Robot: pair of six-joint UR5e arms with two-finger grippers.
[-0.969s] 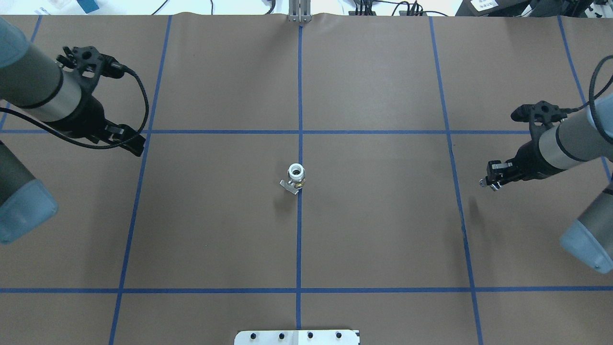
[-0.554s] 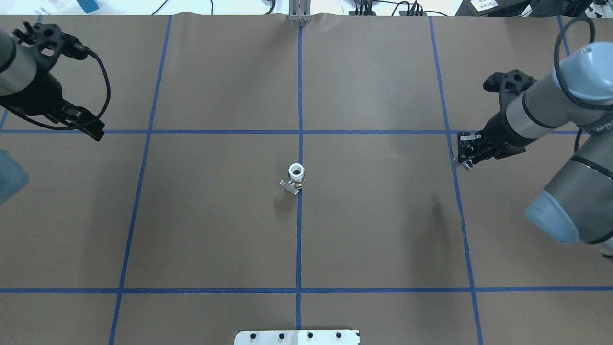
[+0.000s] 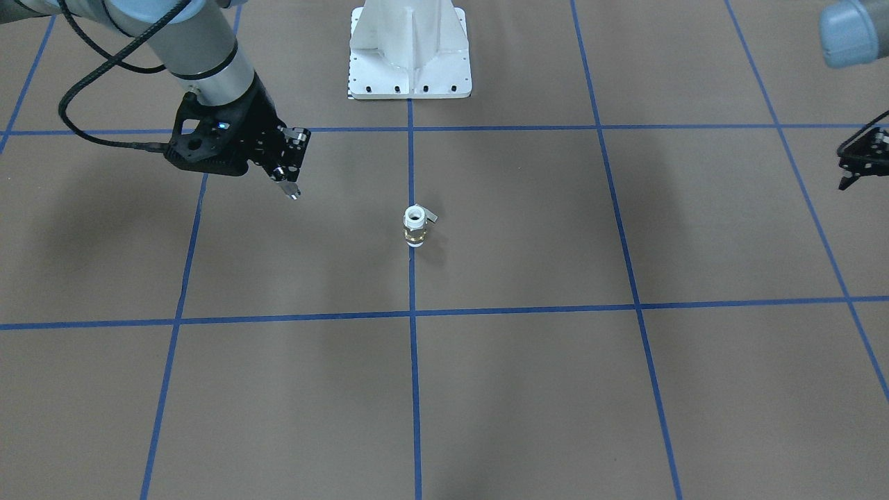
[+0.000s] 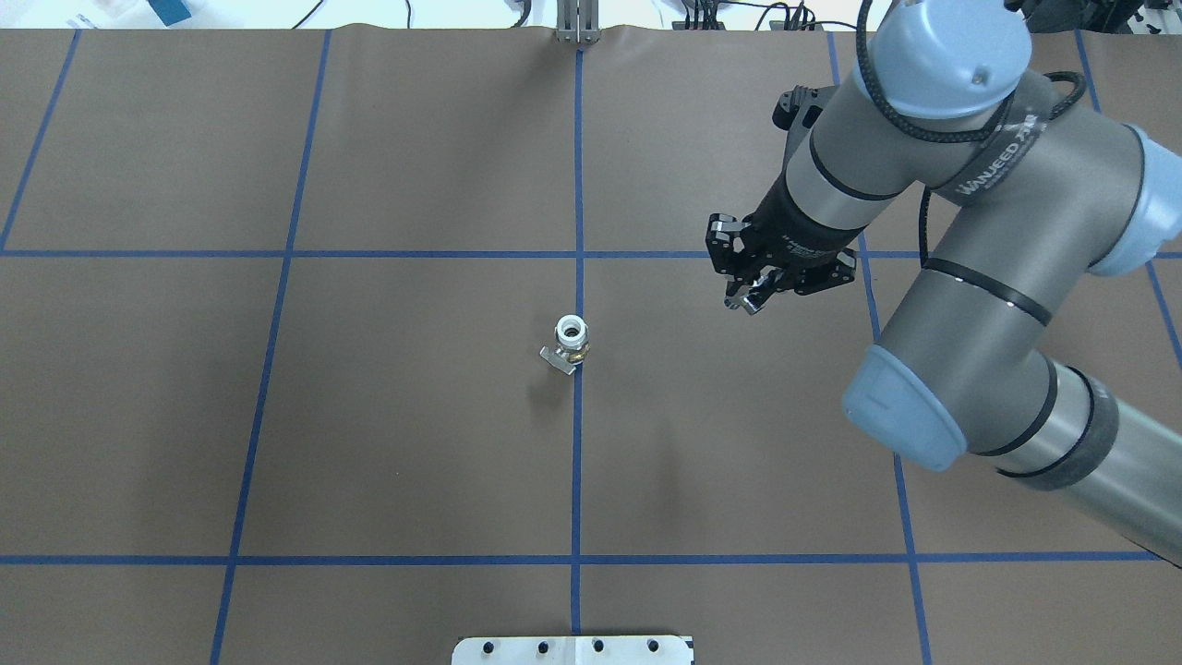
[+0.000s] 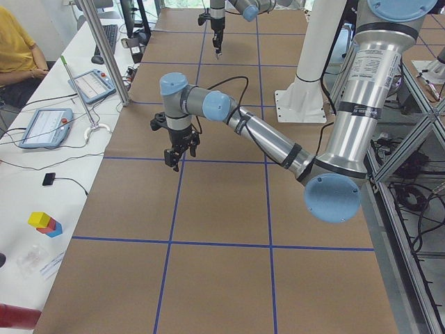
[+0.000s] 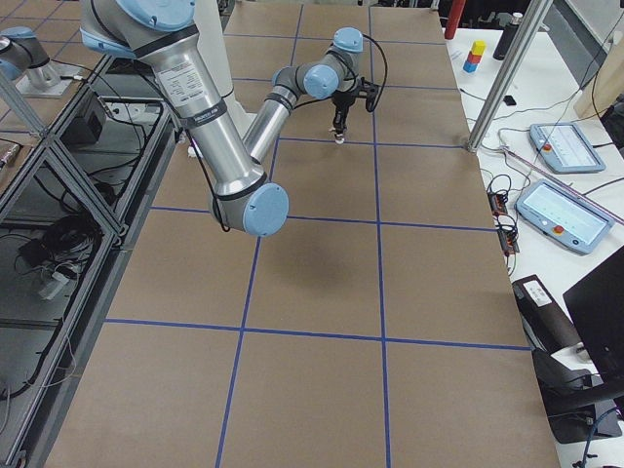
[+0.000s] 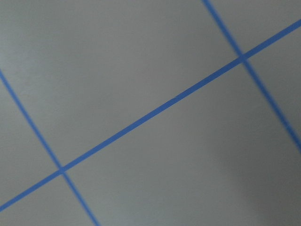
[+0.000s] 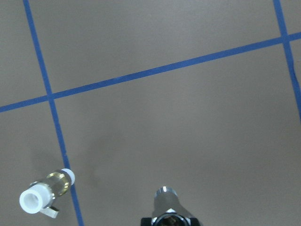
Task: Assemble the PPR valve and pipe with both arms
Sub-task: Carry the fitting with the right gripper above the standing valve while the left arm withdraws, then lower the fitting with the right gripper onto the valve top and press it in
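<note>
Paper, brown and taped into a grid of blue lines (image 4: pixel 577 185), covers the whole table (image 4: pixel 416 443). Over its right half extends the right arm (image 4: pixel 979 305), large and bent at the elbow, with its wrist turned down toward the table. The left arm (image 5: pixel 264 136) stretches over the table's left end, well away from the middle; its wrist camera sees only paper and tape.

The right gripper (image 4: pixel 753 300) hangs above the paper, right of the centre line and close to the far cross line. Its fingers are clamped on the pipe (image 8: pixel 165 200), whose silver end sticks out below the fingertips. The left gripper (image 3: pixel 851 177) is cut off at the picture's edge and small in the side view, but it is wide open and carries nothing.

The PPR valve (image 4: pixel 571 340) stands upright on the centre line at the middle of the table. Its white open end faces up and its grey tab juts to the near left. It is well apart from both grippers.
</note>
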